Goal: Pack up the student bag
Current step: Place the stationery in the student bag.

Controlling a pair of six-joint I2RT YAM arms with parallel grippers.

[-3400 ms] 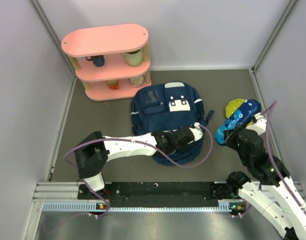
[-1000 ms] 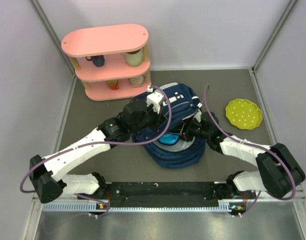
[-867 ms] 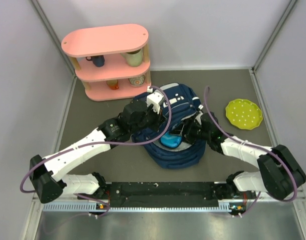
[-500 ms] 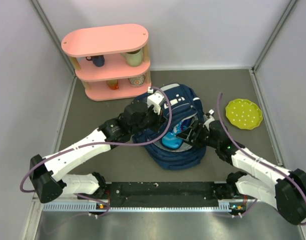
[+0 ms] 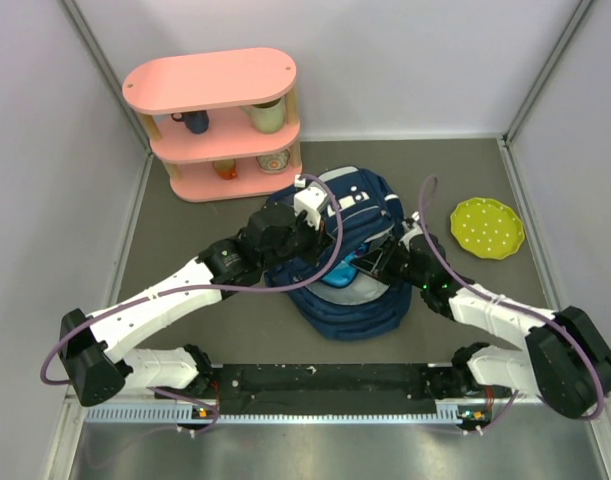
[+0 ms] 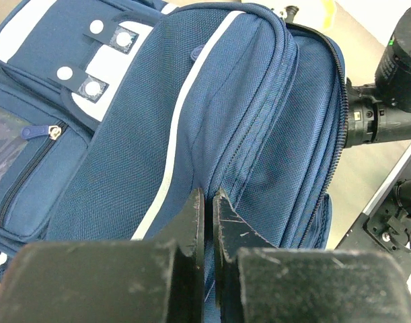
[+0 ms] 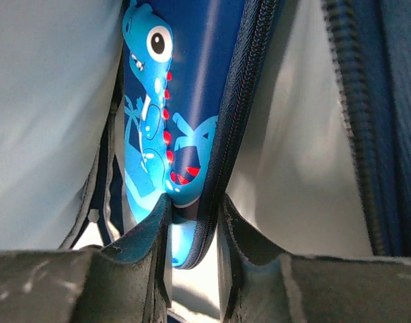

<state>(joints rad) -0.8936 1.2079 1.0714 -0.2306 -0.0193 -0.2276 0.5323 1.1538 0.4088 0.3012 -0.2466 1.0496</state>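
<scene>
The navy student bag (image 5: 353,308) lies in the middle of the table with its main compartment open. My left gripper (image 5: 318,243) is shut on a fold of the bag's upper flap (image 6: 259,134) and holds it lifted; the pinch shows in the left wrist view (image 6: 208,199). My right gripper (image 5: 371,266) reaches into the opening from the right, shut on a bright-blue pencil case (image 5: 336,277). In the right wrist view the gripper (image 7: 192,212) grips the dinosaur-print case (image 7: 158,101) by its near end, between the bag's pale lining (image 7: 50,101) on both sides.
A pink three-tier shelf (image 5: 213,120) with cups and bowls stands at the back left. A yellow dotted plate (image 5: 487,228) lies at the right. Grey walls close in the table on three sides. My right arm (image 6: 393,114) shows beside the bag in the left wrist view.
The right gripper carried the pencil case from beside the plate into the open bag and, after drawing back slightly, has pushed in again. The left gripper lifted the flap and keeps it up.
</scene>
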